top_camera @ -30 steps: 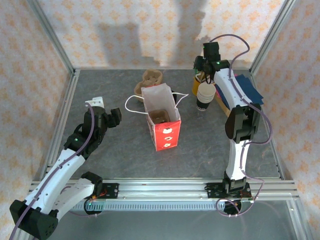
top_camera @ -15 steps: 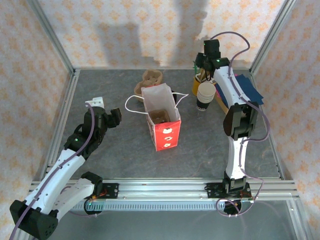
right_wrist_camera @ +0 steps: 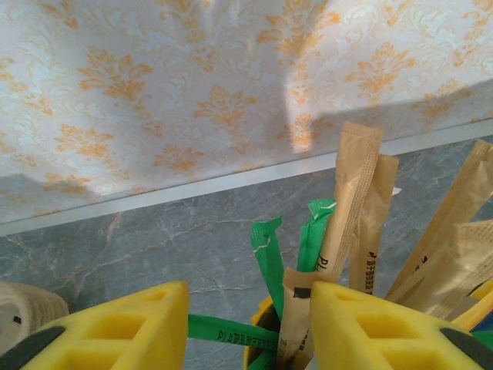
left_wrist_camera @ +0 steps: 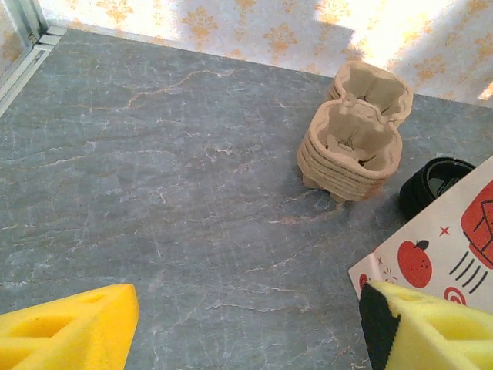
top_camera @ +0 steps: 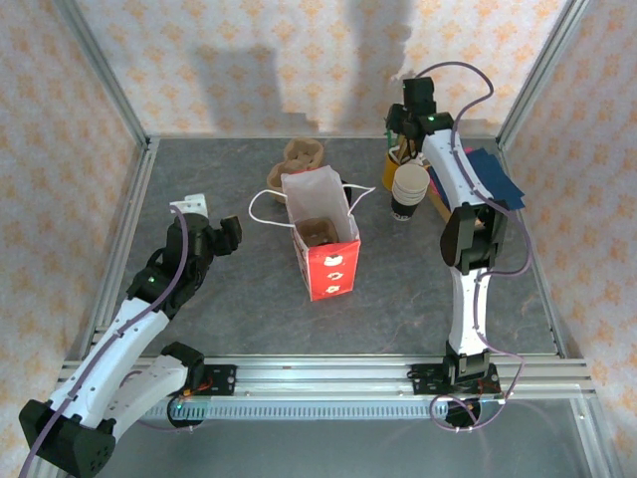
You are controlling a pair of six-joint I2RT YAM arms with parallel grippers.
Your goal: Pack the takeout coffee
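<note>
**A:** How far along is the packing?

**B:** Early, I'd judge. Nearest to us, the left pincer hangs over the bare desk, jaws wide apart and nothing between them. Mid-desk, the red-and-white bag stands upright and open. A cardboard carrier sits down inside it, so that much looks done.

**A:** And the takeout coffee?

**B:** I cannot place it for certain. I see no cup in the bag's carrier. The closest match is the whitish, dark-footed stack of cups at the far right, just beside the right arm. Its top looks open, not lidded. By my reading, a cup is yet to be capped and bagged.

**A:** The right pincer?

**B:** The right pincer is farthest back, over the yellow pot of packets. Its jaws stand apart, astride a few packets. Desk shows in the gap, so it is clamped on nothing.

**A:** Counts?

**B:**
- Two arms.
- One bag, with one carrier in it.
- Behind the bag, one stack of spare carriers.
- Near that stack, one pile of black lids; how many lids I cannot tell.
- One cup stack.
- One pot, holding at least four green packets and at least four brown packets.
</note>
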